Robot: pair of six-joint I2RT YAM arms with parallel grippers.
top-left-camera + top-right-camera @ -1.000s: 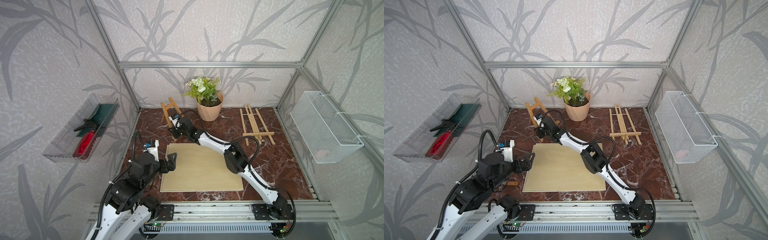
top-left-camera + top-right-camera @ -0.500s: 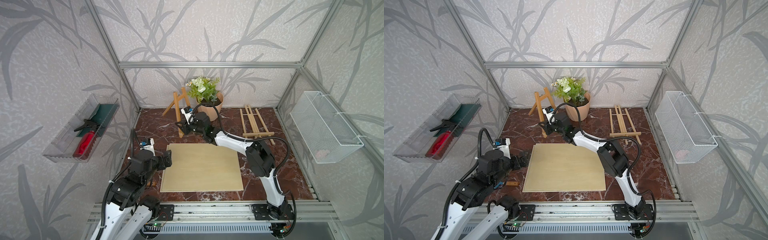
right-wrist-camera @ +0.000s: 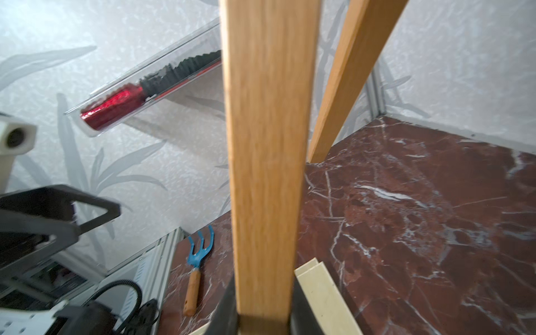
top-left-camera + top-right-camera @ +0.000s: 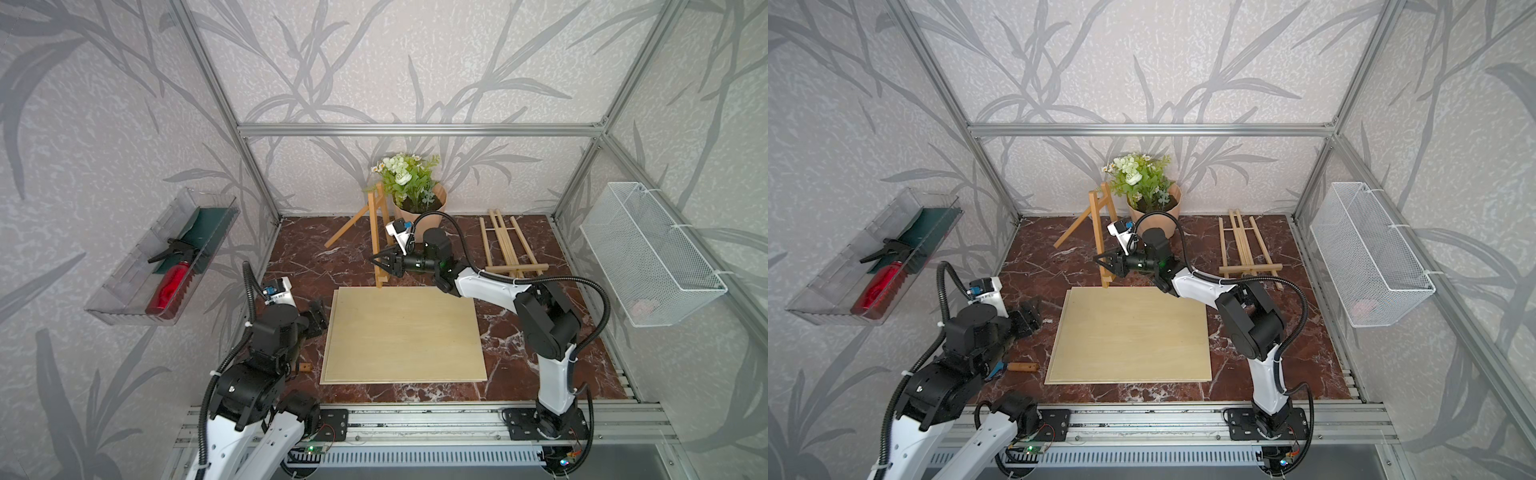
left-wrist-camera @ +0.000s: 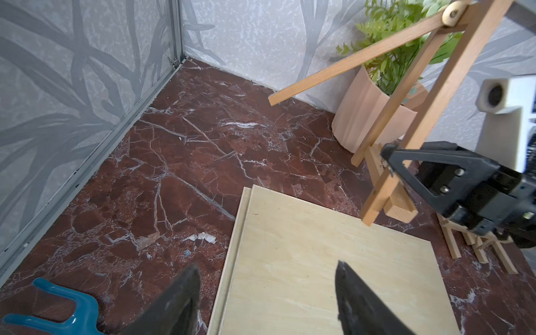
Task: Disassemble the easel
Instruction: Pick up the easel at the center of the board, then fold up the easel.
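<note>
A small wooden easel point(image 4: 376, 232) point(image 4: 1098, 232) is held upright in the air above the far edge of the plywood board point(image 4: 403, 332), its rear leg point(image 5: 356, 59) splayed out towards the back left corner. My right gripper point(image 4: 380, 266) point(image 4: 1106, 266) is shut on one front leg low down; in the right wrist view that leg point(image 3: 266, 145) runs straight up from between the jaws point(image 3: 264, 316). My left gripper point(image 4: 316, 318) point(image 4: 1027, 318) hovers at the board's left edge, open and holding nothing point(image 5: 266, 290), apart from the easel.
A second easel point(image 4: 505, 245) lies flat at the back right. A potted plant point(image 4: 415, 199) stands behind the held easel. A blue hand rake point(image 4: 1017, 367) lies by the left arm. A clear bin point(image 4: 162, 257) and a wire basket point(image 4: 648, 253) hang on the side walls.
The right gripper has raised the easel from the back left and carried it right, to the board's far edge. The left gripper drew back and its jaws narrowed.
</note>
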